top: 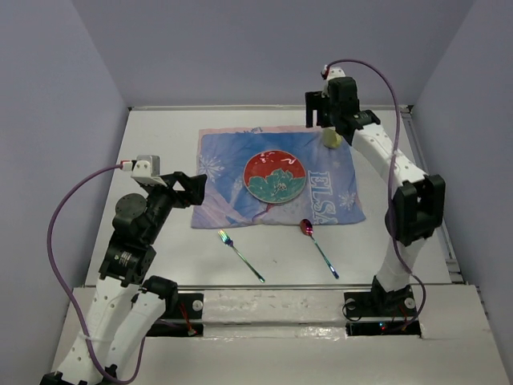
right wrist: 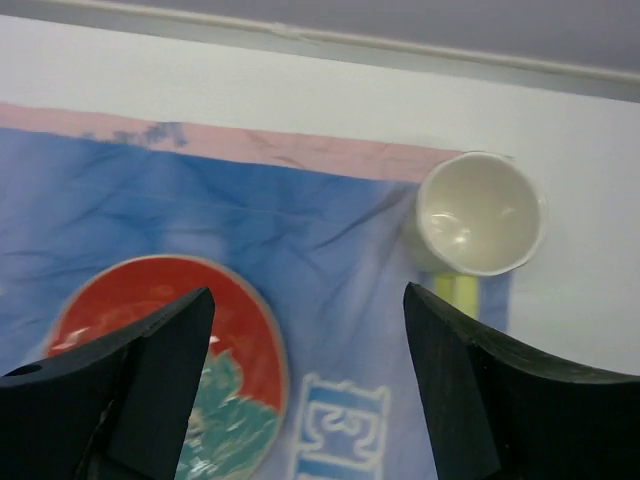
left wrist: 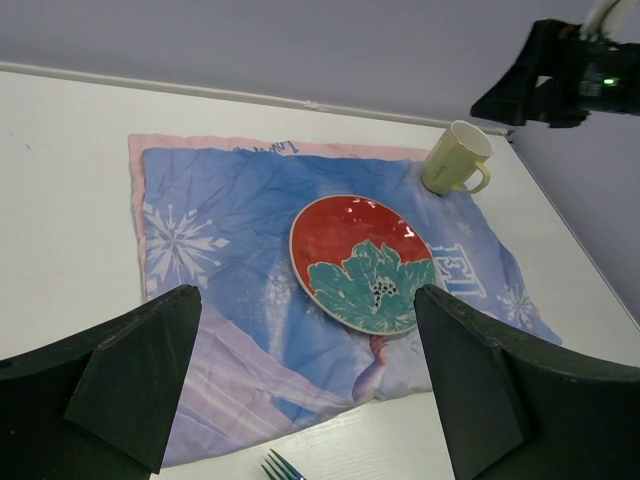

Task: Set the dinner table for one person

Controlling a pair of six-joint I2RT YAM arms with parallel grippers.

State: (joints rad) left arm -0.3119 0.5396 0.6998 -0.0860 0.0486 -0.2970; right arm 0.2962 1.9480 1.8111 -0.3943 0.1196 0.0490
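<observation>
The right pincer (right wrist: 308, 300) hangs wide and empty by the mug (right wrist: 480, 212) on the mat's (right wrist: 330, 230) far right corner. The left pincer (left wrist: 308, 300) gapes wide too. The white counter (top: 160, 241) bears mat and plate (top: 274, 176), with fork (top: 240, 255) and spoon (top: 318, 247) towards its near edge.

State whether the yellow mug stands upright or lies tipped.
Upright. The mug stands on its base at a corner of the mat, rim up; the right wrist view looks into its mouth.
</observation>
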